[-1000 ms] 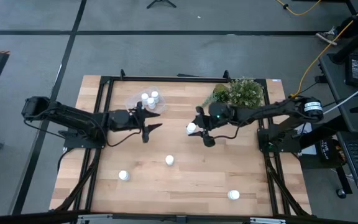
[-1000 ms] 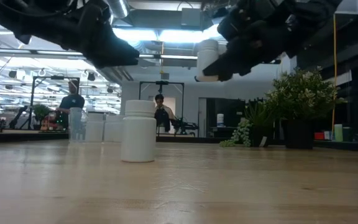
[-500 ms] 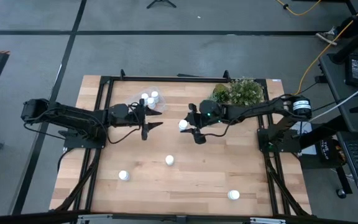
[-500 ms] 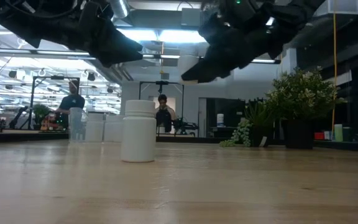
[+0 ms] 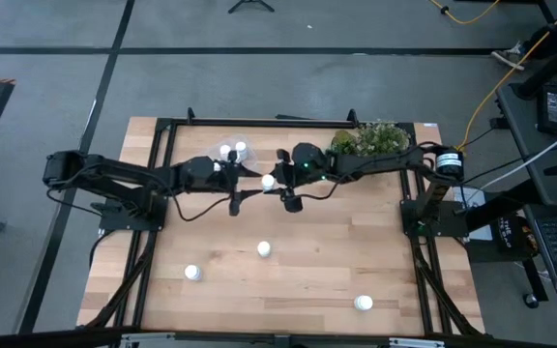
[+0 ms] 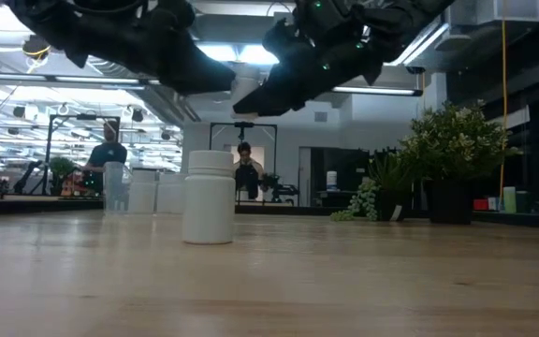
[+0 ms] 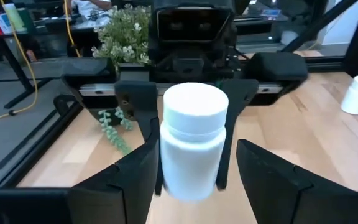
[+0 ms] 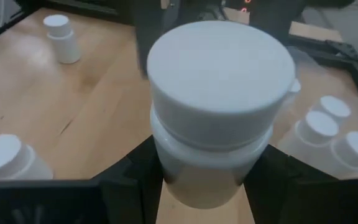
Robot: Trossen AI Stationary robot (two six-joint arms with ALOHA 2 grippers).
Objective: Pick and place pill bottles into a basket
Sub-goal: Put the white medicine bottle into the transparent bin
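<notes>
While gripping a pill bottle [image 5: 269, 181] between its fingers, right gripper [image 5: 271, 184] is hovering over wooden table [image 5: 307, 261] | left gripper [image 5: 247, 186] is gaping wide, facing it | workshop behind.

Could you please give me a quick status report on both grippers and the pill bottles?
Right gripper shut on a pill bottle, held out mid-table to the open left gripper. Four bottles in the basket; three loose on the table. Nothing in the way.

Basket [image 5: 222, 155] w/ bottles [image 5: 233, 152] at table's [image 5: 385, 251] back left, plant [image 5: 370, 141] back right, 3 loose bottles [image 5: 264, 249] in front.
</notes>
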